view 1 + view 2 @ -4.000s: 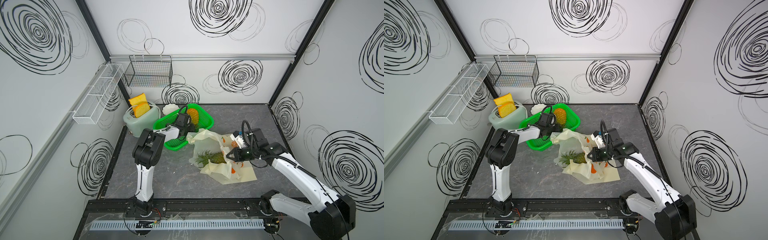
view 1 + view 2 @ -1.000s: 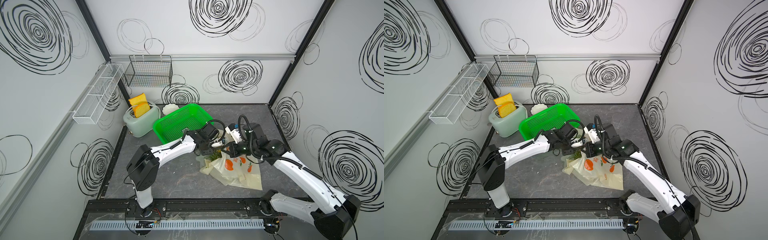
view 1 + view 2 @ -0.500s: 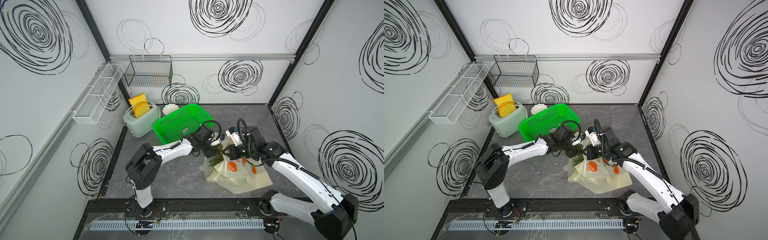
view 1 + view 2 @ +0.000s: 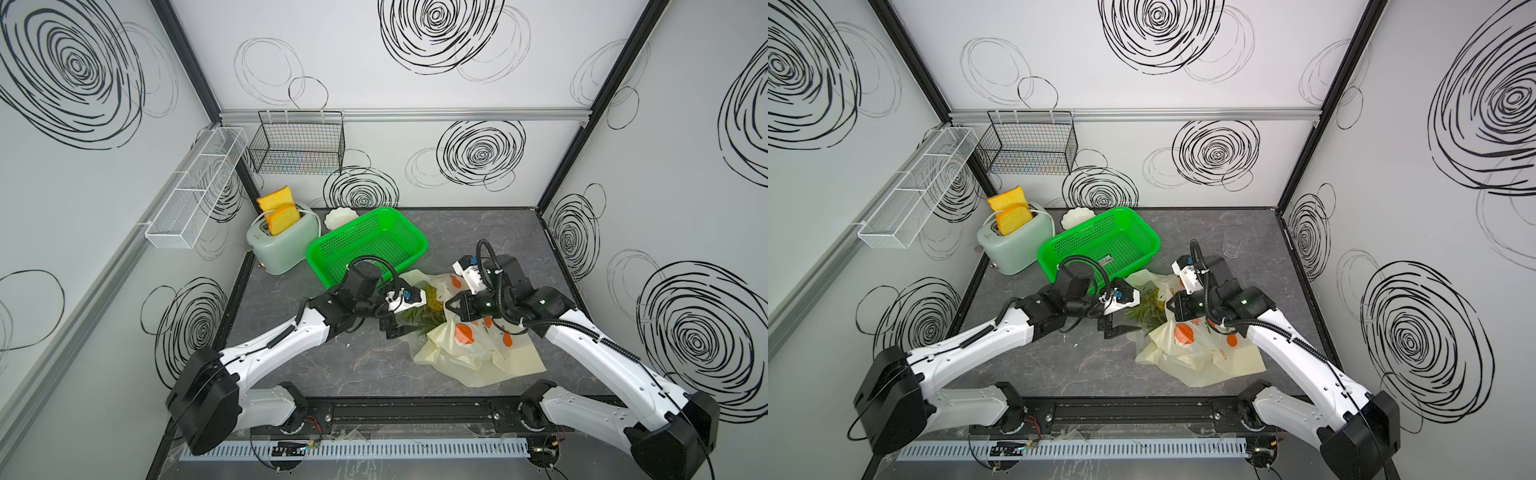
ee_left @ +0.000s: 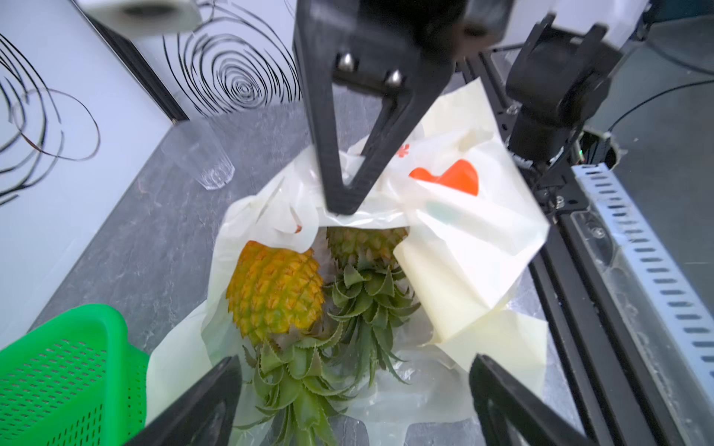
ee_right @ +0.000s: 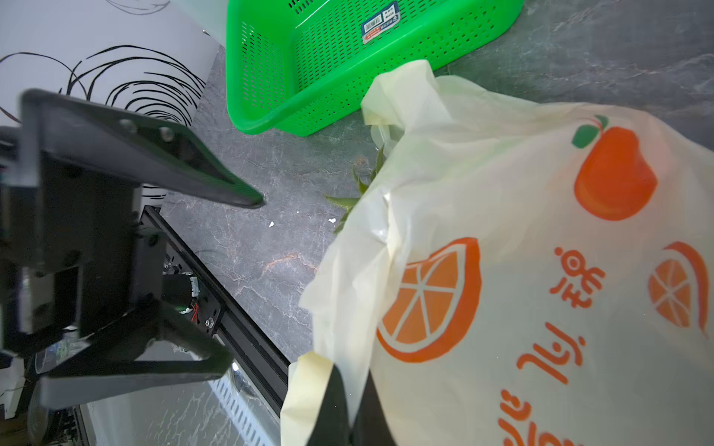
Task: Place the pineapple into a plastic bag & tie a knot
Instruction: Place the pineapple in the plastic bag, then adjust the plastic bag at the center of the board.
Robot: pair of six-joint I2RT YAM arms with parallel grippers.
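Left tool [image 5: 355, 361] is wide open and holds nothing. It hangs just by the leafy tops of two pineapples [image 5: 276, 285]. Right tool [image 5: 340, 200] is pinched tight on the edge of the plastic bag [image 5: 463, 239] and holds the bag's mouth up. Both pineapples lie inside the bag, which sits on the tabletop [image 4: 332, 365] right next to the green basket [image 4: 365, 245].

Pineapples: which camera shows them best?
The left wrist view: both pineapples show skin and crowns inside the open plastic bag. Both top views catch only leaves and a little skin; the right wrist view shows just leaf tips.
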